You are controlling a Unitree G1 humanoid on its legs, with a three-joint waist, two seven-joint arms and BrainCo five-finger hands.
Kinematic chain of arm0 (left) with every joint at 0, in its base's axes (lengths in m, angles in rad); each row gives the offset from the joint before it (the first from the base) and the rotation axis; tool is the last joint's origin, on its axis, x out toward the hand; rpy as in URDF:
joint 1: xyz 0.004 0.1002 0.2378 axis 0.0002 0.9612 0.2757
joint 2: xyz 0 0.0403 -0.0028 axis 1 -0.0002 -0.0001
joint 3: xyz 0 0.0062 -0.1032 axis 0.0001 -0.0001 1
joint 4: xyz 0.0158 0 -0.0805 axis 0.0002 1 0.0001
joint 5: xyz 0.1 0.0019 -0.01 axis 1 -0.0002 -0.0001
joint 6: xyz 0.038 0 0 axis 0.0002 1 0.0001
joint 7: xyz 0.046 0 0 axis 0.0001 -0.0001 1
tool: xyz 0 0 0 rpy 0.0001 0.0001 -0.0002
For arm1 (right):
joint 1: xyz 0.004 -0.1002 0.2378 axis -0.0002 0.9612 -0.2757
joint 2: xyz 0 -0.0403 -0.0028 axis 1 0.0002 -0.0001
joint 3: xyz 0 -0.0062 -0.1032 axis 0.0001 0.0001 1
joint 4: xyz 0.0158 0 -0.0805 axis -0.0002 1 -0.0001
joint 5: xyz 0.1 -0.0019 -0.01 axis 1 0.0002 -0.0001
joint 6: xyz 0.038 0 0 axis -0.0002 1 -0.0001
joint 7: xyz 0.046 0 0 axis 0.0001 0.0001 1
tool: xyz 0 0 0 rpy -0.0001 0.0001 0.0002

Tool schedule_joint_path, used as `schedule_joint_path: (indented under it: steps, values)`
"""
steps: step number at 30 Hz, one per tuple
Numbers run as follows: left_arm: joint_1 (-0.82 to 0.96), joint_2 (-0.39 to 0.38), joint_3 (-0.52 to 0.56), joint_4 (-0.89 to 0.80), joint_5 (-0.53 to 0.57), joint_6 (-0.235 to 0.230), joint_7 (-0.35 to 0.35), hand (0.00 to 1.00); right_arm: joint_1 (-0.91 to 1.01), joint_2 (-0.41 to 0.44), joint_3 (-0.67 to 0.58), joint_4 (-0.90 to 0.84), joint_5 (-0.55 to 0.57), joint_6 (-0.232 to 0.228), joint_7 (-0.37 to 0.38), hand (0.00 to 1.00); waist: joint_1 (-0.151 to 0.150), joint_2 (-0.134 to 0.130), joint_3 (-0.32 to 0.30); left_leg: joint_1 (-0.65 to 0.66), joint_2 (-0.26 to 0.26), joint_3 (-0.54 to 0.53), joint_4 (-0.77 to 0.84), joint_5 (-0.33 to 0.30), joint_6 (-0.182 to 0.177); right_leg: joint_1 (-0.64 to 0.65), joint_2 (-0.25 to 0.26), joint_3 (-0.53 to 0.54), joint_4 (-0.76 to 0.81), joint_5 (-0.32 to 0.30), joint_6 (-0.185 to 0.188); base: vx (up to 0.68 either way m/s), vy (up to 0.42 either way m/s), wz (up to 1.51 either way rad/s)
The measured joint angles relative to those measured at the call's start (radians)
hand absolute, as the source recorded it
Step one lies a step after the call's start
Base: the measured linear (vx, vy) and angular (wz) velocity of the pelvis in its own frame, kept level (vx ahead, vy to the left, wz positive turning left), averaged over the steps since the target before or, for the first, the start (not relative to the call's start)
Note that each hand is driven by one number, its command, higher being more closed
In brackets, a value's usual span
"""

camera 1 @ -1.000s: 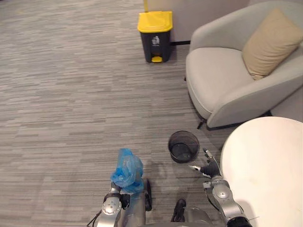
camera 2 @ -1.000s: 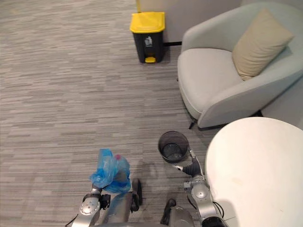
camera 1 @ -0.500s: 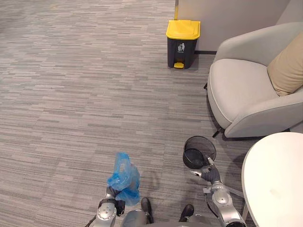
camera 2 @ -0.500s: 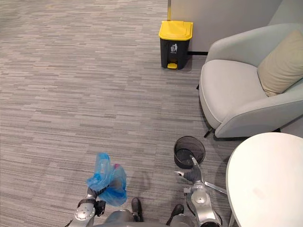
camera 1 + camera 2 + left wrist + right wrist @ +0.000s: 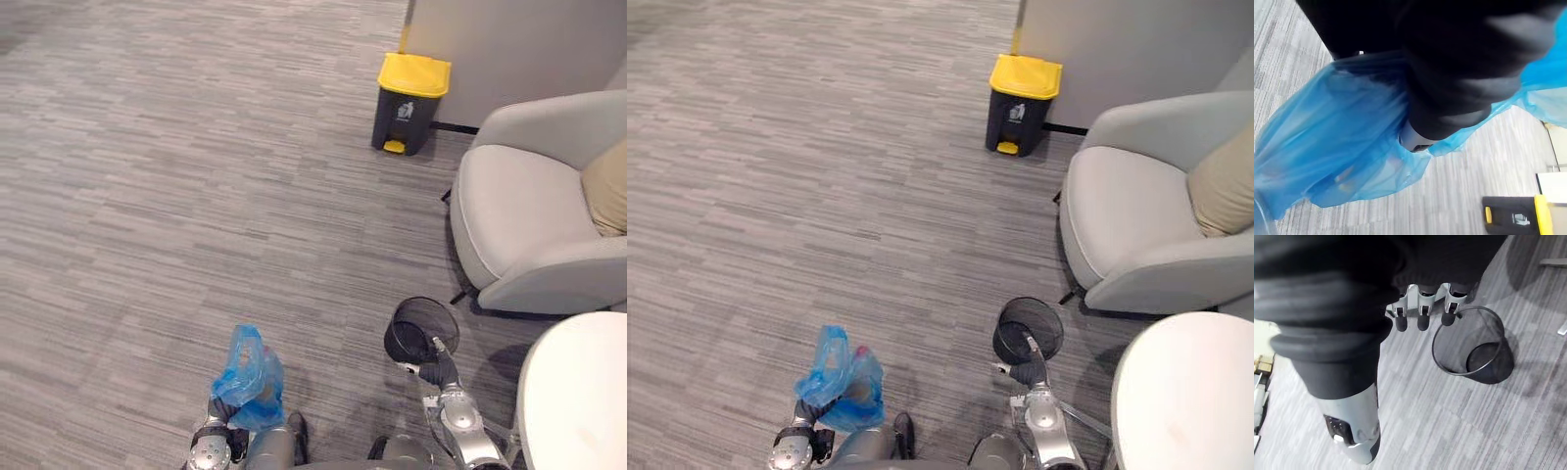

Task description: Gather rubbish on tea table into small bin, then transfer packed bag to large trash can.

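The packed blue plastic bag is off the floor, bunched up at the left hand low on the robot's left side. In the left wrist view the plastic wraps round the hand, so I cannot tell how the hand has hold of it. The bag's long axis runs roughly upright from the hand, with some rubbish showing faintly through the film.

The right hand hangs on the other side, holding nothing. Its fingers are relaxed and loosely spread, their tips just beside the rim of the black mesh bin. That bin stands on the carpeted floor with no liner in it, near the edge of the round white counter.

The large trash can, dark with a yellow lid and a yellow pedal, stands well apart from both hands. It sits straight up the view and off to the robot's right, against a grey partition and just beside a grey armchair with a beige cushion. Its lid is down.

So the gathering looks done and the carry is under way. The can lies far ahead and rightward of the bag, with open carpet between them. The empty right hand is on the can's side, while the loaded left hand must cross over to it.
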Motion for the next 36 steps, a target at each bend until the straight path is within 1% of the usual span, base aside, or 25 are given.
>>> schedule_joint_path:
  steps: [2, 3, 4, 5, 7, 8, 9, 10, 12, 14, 16, 18, 19, 20, 21, 23, 25, 27, 28, 29, 30, 31, 33, 35, 36]
  values:
    - [-0.023, 0.006, 0.000, 0.002, 0.000, 0.000, 0.000, 1.00, 0.000, -0.004, -0.003, 0.000, 0.002, 0.000, -0.002, 0.00, -0.009, 0.000, 0.003, 0.025, 0.000, -0.021, -0.012, -0.002, -0.018, -0.029, 0.032, -0.002, -0.052, 0.005, -0.008, 0.24, -0.066, 0.56]
    - [-0.025, 0.007, 0.000, 0.004, 0.000, -0.001, 0.000, 1.00, 0.005, -0.004, -0.005, 0.000, 0.004, 0.000, -0.003, 0.00, -0.021, -0.008, 0.001, 0.044, -0.008, -0.037, -0.004, -0.012, -0.040, -0.028, 0.044, -0.001, -0.103, 0.028, -0.044, 0.32, -0.134, 0.71]
    - [-0.025, 0.009, 0.009, 0.004, 0.000, -0.001, 0.000, 1.00, 0.014, -0.002, -0.005, -0.002, 0.004, 0.000, -0.003, 0.00, -0.029, -0.027, -0.009, 0.061, -0.018, -0.036, 0.013, -0.027, -0.065, -0.025, 0.043, 0.000, -0.144, 0.083, -0.083, 0.39, -0.179, 0.81]
    - [-0.027, 0.002, 0.013, 0.013, 0.000, -0.001, 0.000, 1.00, 0.021, -0.006, -0.008, -0.003, 0.004, 0.000, -0.003, 0.00, -0.036, -0.030, -0.015, 0.060, -0.012, -0.041, 0.030, -0.035, -0.076, -0.012, 0.043, -0.001, -0.132, 0.097, -0.095, 0.38, -0.186, 0.62]
    - [-0.024, -0.024, 0.018, 0.019, 0.000, -0.002, 0.000, 1.00, 0.031, -0.009, -0.025, -0.022, 0.009, 0.001, -0.003, 0.00, -0.029, 0.015, -0.029, 0.071, 0.037, -0.035, 0.042, -0.053, -0.105, 0.015, 0.084, -0.037, -0.150, 0.057, -0.102, 0.42, -0.182, 0.21]
    - [-0.024, -0.028, 0.020, 0.018, 0.000, -0.001, 0.000, 1.00, 0.032, -0.008, -0.025, -0.033, 0.011, 0.001, -0.003, 0.00, -0.027, 0.022, -0.025, 0.066, 0.052, -0.026, 0.069, -0.054, -0.108, 0.029, 0.096, -0.043, -0.159, 0.048, -0.108, 0.42, -0.190, 0.13]
    - [-0.023, -0.041, 0.027, 0.012, -0.001, 0.002, -0.002, 1.00, 0.051, 0.002, -0.025, -0.067, 0.023, 0.002, -0.003, 0.00, -0.027, 0.033, -0.018, 0.034, 0.092, 0.002, 0.206, -0.055, -0.114, 0.088, 0.123, -0.065, -0.187, 0.042, -0.117, 0.40, -0.175, 0.16]
    - [-0.008, -0.053, 0.032, -0.011, -0.001, 0.003, -0.002, 1.00, 0.076, 0.014, -0.020, -0.111, 0.033, 0.001, -0.003, 0.00, -0.022, 0.039, -0.013, -0.025, 0.149, 0.032, 0.419, -0.025, -0.140, 0.157, 0.154, -0.072, -0.219, 0.038, -0.126, 0.47, -0.170, 0.09]
    - [0.006, -0.063, 0.030, -0.043, -0.001, 0.002, -0.003, 1.00, 0.092, 0.032, -0.015, -0.168, 0.043, -0.001, -0.005, 0.00, -0.001, 0.030, -0.006, -0.098, 0.221, 0.091, 0.646, -0.037, -0.133, 0.247, 0.181, -0.049, -0.248, 0.022, -0.151, 0.37, -0.085, -0.23]
    - [0.005, -0.072, 0.031, -0.075, -0.001, 0.003, -0.004, 1.00, 0.092, 0.041, -0.017, -0.220, 0.052, -0.002, -0.006, 0.00, 0.010, 0.014, -0.005, -0.180, 0.252, 0.137, 0.697, -0.061, -0.092, 0.299, 0.182, -0.015, -0.290, 0.019, -0.154, 0.30, -0.034, -0.38]
    - [0.001, -0.076, 0.032, -0.109, -0.001, 0.003, -0.004, 1.00, 0.080, 0.045, -0.026, -0.230, 0.058, -0.003, -0.008, 0.00, 0.029, 0.008, -0.001, -0.242, 0.251, 0.150, 0.617, -0.068, -0.081, 0.320, 0.175, 0.036, -0.326, 0.010, -0.140, 0.26, 0.086, -0.61]
    - [-0.004, -0.076, 0.032, -0.120, -0.001, 0.003, -0.004, 1.00, 0.071, 0.052, -0.025, -0.226, 0.070, 0.000, -0.008, 0.00, 0.043, 0.006, 0.004, -0.275, 0.227, 0.147, 0.453, -0.066, -0.078, 0.335, 0.155, 0.075, -0.329, -0.013, -0.104, 0.28, 0.188, -0.61]
    - [-0.004, -0.079, 0.031, -0.120, -0.001, 0.003, -0.004, 1.00, 0.075, 0.055, -0.026, -0.216, 0.070, 0.001, -0.009, 0.00, 0.043, 0.008, 0.008, -0.282, 0.195, 0.116, 0.319, -0.047, -0.093, 0.352, 0.137, 0.095, -0.327, -0.037, -0.072, 0.31, 0.269, -0.48]
    - [0.001, -0.091, 0.030, -0.118, -0.001, 0.002, -0.004, 1.00, 0.081, 0.041, -0.031, -0.208, 0.070, 0.001, -0.010, 0.00, 0.053, 0.028, 0.001, -0.252, 0.168, 0.065, 0.136, 0.020, -0.122, 0.358, 0.136, 0.124, -0.322, -0.062, -0.038, 0.31, 0.304, -0.59]
    - [0.004, -0.096, 0.030, -0.112, -0.001, 0.002, -0.004, 1.00, 0.078, 0.038, -0.034, -0.189, 0.070, 0.001, -0.011, 0.00, 0.058, 0.036, -0.003, -0.241, 0.168, 0.050, 0.111, 0.125, -0.125, 0.364, 0.138, 0.144, -0.322, -0.076, -0.019, 0.31, 0.331, -0.72]
    - [-0.012, -0.079, 0.035, -0.073, -0.001, 0.004, -0.004, 1.00, 0.057, 0.068, -0.023, -0.122, 0.069, 0.006, -0.008, 0.00, 0.057, -0.010, -0.024, -0.242, 0.125, 0.100, 0.170, 0.067, -0.097, 0.367, 0.081, 0.205, -0.326, -0.087, -0.006, 0.35, 0.312, -0.51]
    - [-0.008, -0.078, 0.031, -0.072, -0.001, 0.004, -0.003, 1.00, 0.056, 0.075, -0.022, -0.121, 0.069, 0.005, -0.006, 0.00, 0.057, -0.014, -0.028, -0.231, 0.123, 0.148, 0.225, 0.003, -0.067, 0.354, 0.050, 0.251, -0.289, -0.081, 0.005, 0.44, 0.332, -0.65]
    - [0.003, -0.068, 0.026, -0.071, -0.001, 0.011, -0.003, 1.00, 0.048, 0.076, -0.023, -0.115, 0.067, 0.005, -0.005, 0.00, 0.057, -0.014, -0.028, -0.176, 0.124, 0.204, 0.233, -0.055, -0.055, 0.290, 0.018, 0.282, -0.126, -0.066, 0.049, 0.38, 0.271, -0.83]
    - [0.010, -0.061, 0.019, -0.068, -0.001, 0.018, -0.003, 1.00, 0.040, 0.075, -0.023, -0.097, 0.066, 0.004, -0.005, 0.00, 0.055, -0.014, -0.028, -0.123, 0.123, 0.238, 0.214, -0.076, -0.049, 0.209, -0.006, 0.279, 0.062, -0.026, 0.118, 0.35, 0.155, -0.62]
    - [0.010, -0.050, 0.005, -0.064, -0.001, 0.023, -0.003, 1.00, 0.040, 0.075, -0.022, -0.072, 0.060, 0.004, -0.005, 0.00, 0.047, -0.014, -0.027, -0.067, 0.121, 0.257, 0.191, -0.096, -0.045, 0.133, -0.026, 0.251, 0.239, -0.021, 0.126, 0.36, 0.115, -0.48]
    - [0.012, -0.050, -0.003, -0.064, -0.001, 0.023, -0.001, 1.00, 0.040, 0.075, -0.022, -0.056, 0.055, 0.005, -0.005, 0.00, 0.039, -0.015, -0.027, -0.038, 0.119, 0.264, 0.175, -0.103, -0.044, 0.105, -0.034, 0.220, 0.300, -0.024, 0.108, 0.37, 0.045, -0.18]
    - [0.018, -0.038, -0.006, -0.064, -0.001, 0.023, -0.001, 1.00, 0.043, 0.076, -0.021, -0.046, 0.041, 0.008, -0.004, 0.00, 0.018, -0.011, -0.025, 0.022, 0.114, 0.272, 0.137, -0.112, -0.042, 0.055, -0.047, 0.153, 0.377, -0.044, 0.061, 0.31, 0.001, -0.04]
    - [0.025, -0.021, -0.003, -0.063, -0.001, 0.023, 0.001, 1.00, 0.038, 0.074, -0.015, -0.047, 0.027, 0.009, -0.004, 0.00, -0.001, -0.009, -0.024, 0.104, 0.114, 0.292, 0.069, -0.113, -0.056, -0.033, -0.042, 0.060, 0.389, -0.074, 0.008, 0.41, -0.044, -0.14]
    - [0.012, -0.013, -0.003, -0.062, -0.001, 0.023, 0.001, 1.00, 0.037, 0.068, -0.015, -0.047, 0.025, 0.009, -0.004, 0.00, -0.007, -0.006, -0.022, 0.162, 0.116, 0.301, 0.014, -0.113, -0.076, -0.117, -0.035, -0.031, 0.304, -0.087, -0.020, 0.48, -0.112, -0.08]
    - [-0.006, -0.013, 0.000, -0.045, -0.001, 0.022, 0.001, 1.00, 0.033, 0.055, -0.011, -0.033, 0.025, 0.009, -0.004, 0.00, -0.010, -0.003, -0.020, 0.197, 0.126, 0.302, -0.013, -0.109, -0.083, -0.150, -0.003, -0.066, 0.156, -0.066, -0.041, 0.58, -0.195, 0.13]
